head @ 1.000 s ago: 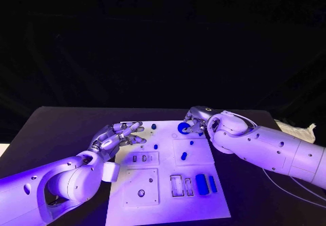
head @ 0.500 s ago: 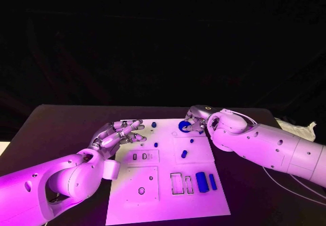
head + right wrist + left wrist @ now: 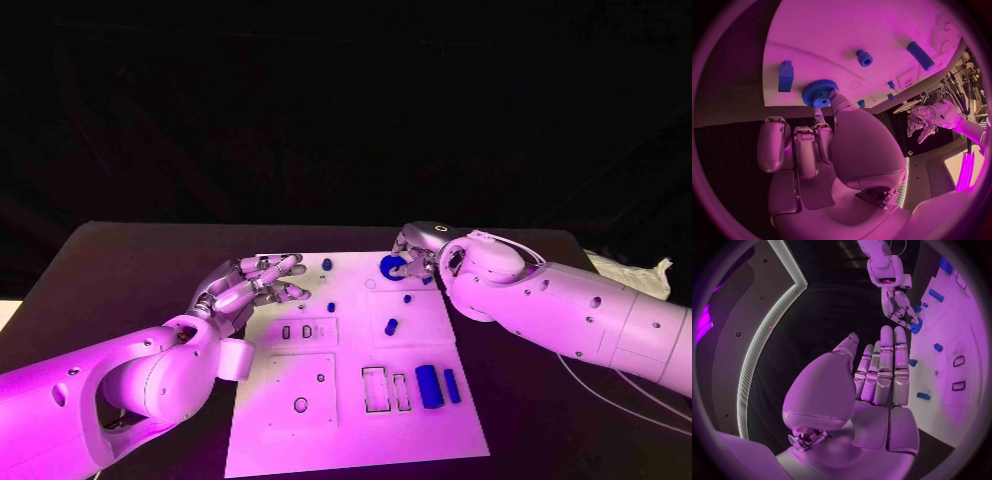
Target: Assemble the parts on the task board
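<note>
The white task board (image 3: 346,425) lies in the middle of the black table. My right hand (image 3: 418,256) is at the board's far right corner and pinches a blue gear (image 3: 392,266) between thumb and fingers just over the board. The right wrist view shows that gear (image 3: 820,93) at the fingertips (image 3: 837,102), close to the board (image 3: 848,30). My left hand (image 3: 254,285) hovers over the board's far left edge with fingers stretched out and apart (image 3: 882,365), holding nothing. Small blue pegs (image 3: 330,308) and a short blue cylinder (image 3: 391,326) lie on the board.
Two larger blue blocks (image 3: 428,385) stand beside empty rectangular slots (image 3: 375,390) at the board's near right. More slots (image 3: 296,333) and a round hole (image 3: 300,406) are on the left half. A pale cloth (image 3: 635,275) and a white cable (image 3: 606,395) lie at the table's right.
</note>
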You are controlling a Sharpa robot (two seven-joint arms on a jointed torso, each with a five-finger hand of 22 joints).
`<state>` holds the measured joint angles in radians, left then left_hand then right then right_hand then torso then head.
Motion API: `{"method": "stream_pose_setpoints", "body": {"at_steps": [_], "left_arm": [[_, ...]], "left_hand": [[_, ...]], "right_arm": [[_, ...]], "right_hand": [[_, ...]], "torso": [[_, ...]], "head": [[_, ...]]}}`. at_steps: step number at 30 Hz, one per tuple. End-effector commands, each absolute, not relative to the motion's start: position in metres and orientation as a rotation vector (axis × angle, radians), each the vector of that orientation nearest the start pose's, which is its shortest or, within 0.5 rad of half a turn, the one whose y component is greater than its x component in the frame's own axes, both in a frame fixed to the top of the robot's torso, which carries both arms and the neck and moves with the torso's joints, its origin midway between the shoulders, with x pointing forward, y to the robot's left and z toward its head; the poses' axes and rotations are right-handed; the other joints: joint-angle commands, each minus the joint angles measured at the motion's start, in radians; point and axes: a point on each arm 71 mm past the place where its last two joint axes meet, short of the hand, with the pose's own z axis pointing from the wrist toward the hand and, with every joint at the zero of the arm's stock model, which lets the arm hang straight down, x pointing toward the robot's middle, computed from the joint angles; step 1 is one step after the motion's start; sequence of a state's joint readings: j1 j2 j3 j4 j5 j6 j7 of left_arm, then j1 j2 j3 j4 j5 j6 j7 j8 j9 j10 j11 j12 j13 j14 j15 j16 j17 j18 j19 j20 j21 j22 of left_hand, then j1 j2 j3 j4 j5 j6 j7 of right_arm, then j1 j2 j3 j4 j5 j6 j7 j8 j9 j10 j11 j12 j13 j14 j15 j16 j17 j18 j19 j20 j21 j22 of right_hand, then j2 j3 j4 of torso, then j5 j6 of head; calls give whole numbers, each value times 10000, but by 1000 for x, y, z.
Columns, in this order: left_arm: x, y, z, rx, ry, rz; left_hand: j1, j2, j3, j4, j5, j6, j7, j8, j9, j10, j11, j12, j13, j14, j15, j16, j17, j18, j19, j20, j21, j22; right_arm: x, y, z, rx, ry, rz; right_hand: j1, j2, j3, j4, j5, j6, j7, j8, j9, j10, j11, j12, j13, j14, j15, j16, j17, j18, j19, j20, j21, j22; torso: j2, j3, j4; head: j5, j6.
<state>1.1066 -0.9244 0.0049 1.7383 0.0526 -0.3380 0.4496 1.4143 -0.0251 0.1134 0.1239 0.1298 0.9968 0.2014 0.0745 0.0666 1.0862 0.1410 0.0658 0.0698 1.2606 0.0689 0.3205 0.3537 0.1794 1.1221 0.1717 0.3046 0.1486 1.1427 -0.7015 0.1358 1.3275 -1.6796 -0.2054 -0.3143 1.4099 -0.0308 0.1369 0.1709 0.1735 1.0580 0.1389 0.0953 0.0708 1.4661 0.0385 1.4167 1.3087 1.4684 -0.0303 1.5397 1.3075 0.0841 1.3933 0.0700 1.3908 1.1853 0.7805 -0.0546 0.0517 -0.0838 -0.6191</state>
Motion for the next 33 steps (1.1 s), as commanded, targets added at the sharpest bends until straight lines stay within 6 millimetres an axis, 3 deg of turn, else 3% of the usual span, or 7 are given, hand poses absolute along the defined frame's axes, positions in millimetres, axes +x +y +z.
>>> {"method": "stream_pose_setpoints", "body": {"at_steps": [1, 10, 16, 20, 24, 29, 33], "left_arm": [[438, 188, -183, -12024, 14053, -16970], [438, 190, -183, -12025, 14029, -16945], [439, 192, -184, -12036, 13998, -16894], [441, 194, -184, -12043, 13960, -16843], [442, 194, -185, -12045, 13940, -16824], [443, 192, -186, -12044, 13950, -16852], [444, 192, -186, -12046, 13951, -16861]], "left_hand": [[50, 86, -5, -78, -27, -38, 64, -50, -17, -43, 26, -18, -17, -82, -5, 64, 19, -3, 58, -3, -40, 14], [51, 89, -2, -80, -27, -38, 64, -50, -16, -45, 26, -18, -17, -84, -4, 65, 23, -3, 58, -2, -40, 14], [52, 91, 1, -82, -27, -38, 64, -51, -16, -46, 26, -17, -17, -86, -4, 66, 25, -3, 58, -2, -41, 14], [52, 91, 1, -82, -27, -38, 64, -51, -16, -46, 26, -17, -17, -86, -4, 66, 25, -3, 58, -2, -41, 14], [52, 92, 5, -86, -27, -38, 63, -52, -16, -46, 26, -16, -17, -89, -4, 67, 32, -3, 57, -2, -42, 14], [52, 92, 5, -86, -27, -38, 63, -52, -16, -46, 26, -16, -17, -89, -4, 67, 32, -3, 57, -2, -42, 14], [52, 92, 5, -86, -27, -38, 63, -52, -16, -46, 26, -16, -17, -89, -4, 67, 32, -3, 57, -2, -42, 14]], "right_arm": [[531, -194, -167, -1028, 15812, 3675], [518, -169, -153, -1462, 14428, 4350], [511, -145, -148, -1843, 14144, 4809], [506, -127, -146, -2086, 14100, 5149], [504, -111, -148, -2331, 14171, 5370], [504, -93, -155, -2648, 14392, 5448], [505, -87, -161, -2798, 14561, 5383]], "right_hand": [[43, 80, 82, -23, 27, 380, -251, 137, 132, 281, -84, 79, 1302, 912, -86, 62, 2062, -91, 104, -9, 94, 83], [69, 59, 212, -112, 56, 483, -308, 143, 159, 342, -140, 169, 1396, 917, -137, 75, 2091, -124, 184, -58, 185, 259], [72, 57, 222, -117, 56, 481, -308, 138, 158, 338, -140, 159, 1389, 917, -139, 74, 2087, -125, 186, -61, 188, 264], [75, 59, 239, -124, 57, 479, -308, 132, 158, 335, -142, 154, 1386, 917, -142, 74, 2088, -126, 186, -64, 190, 265], [62, 59, 256, -122, 50, 470, -302, 119, 156, 329, -140, 142, 1378, 914, -144, 68, 2073, -127, 188, -69, 194, 273], [41, 52, 269, -119, 37, 460, -295, 105, 154, 324, -136, 131, 1372, 910, -144, 61, 2057, -129, 190, -72, 197, 278], [14, 43, 282, -112, 22, 450, -288, 90, 151, 321, -131, 125, 1370, 909, -142, 59, 2053, -129, 188, -75, 198, 279]], "torso": [[3, -6, -3], [-4, -10, 28], [10, -29, 53], [18, -16, 42], [19, -12, 41], [21, -37, 68], [23, -25, 48]], "head": [[-5, 14], [-15, 80], [18, 50], [74, 28], [86, -4], [76, -11], [95, -11]]}}
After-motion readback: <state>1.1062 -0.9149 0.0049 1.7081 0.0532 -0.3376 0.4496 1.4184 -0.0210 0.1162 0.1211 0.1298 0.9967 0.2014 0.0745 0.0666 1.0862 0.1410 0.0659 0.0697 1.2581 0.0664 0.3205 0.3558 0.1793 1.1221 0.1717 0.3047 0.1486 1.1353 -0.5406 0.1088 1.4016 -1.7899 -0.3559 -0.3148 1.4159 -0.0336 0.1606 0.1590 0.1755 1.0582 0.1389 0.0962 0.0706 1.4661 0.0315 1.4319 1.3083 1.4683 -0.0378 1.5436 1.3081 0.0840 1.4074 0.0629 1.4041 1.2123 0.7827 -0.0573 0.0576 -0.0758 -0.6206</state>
